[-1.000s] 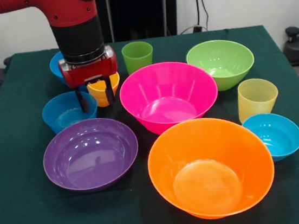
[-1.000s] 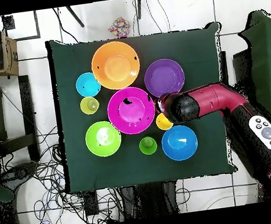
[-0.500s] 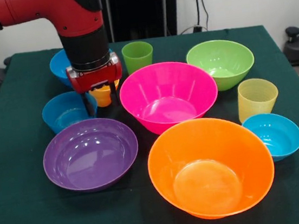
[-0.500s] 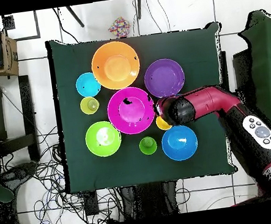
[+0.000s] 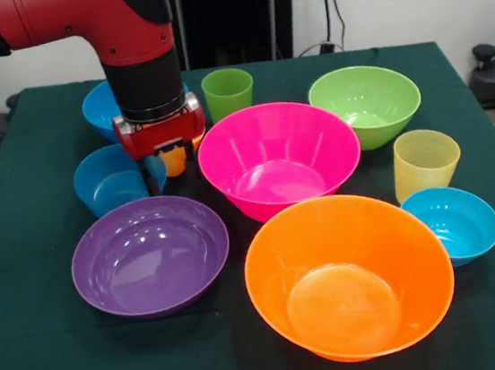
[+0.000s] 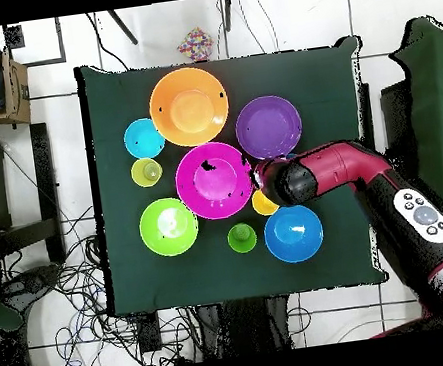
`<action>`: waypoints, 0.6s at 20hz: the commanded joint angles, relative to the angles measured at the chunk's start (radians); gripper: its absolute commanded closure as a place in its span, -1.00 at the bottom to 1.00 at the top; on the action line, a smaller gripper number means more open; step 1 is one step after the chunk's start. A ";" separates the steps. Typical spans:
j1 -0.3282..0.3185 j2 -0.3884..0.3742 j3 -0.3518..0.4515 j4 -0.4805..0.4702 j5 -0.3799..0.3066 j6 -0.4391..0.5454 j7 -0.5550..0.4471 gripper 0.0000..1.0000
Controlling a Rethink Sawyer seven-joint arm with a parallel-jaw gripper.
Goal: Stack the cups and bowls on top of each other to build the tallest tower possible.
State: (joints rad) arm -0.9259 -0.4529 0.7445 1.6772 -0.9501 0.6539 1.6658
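The gripper (image 5: pixel 172 163) hangs low in front of the orange cup (image 5: pixel 173 159) between the pink bowl (image 5: pixel 278 158) and a blue bowl (image 5: pixel 111 179) on the desk (image 5: pixel 51 353), its fingers (image 5: pixel 150 177) open.

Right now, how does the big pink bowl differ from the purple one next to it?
The pink bowl is deeper with steep walls; the purple bowl is wide and shallow. In the front view the pink bowl sits mid-table between the green bowl and the gripper, while the purple bowl lies nearer the camera. Both stand upright, empty and glossy, and neither is stacked.
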 commanded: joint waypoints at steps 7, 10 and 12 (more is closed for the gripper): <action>-0.048 -0.002 0.055 -0.002 -0.012 0.037 -0.364 -1.00; -0.056 -0.058 0.088 0.024 0.046 0.093 -0.365 -1.00; -0.058 -0.082 0.098 0.037 0.065 0.110 -0.360 -1.00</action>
State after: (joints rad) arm -0.9977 -0.4916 0.7951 1.6840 -0.8914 0.6560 1.6576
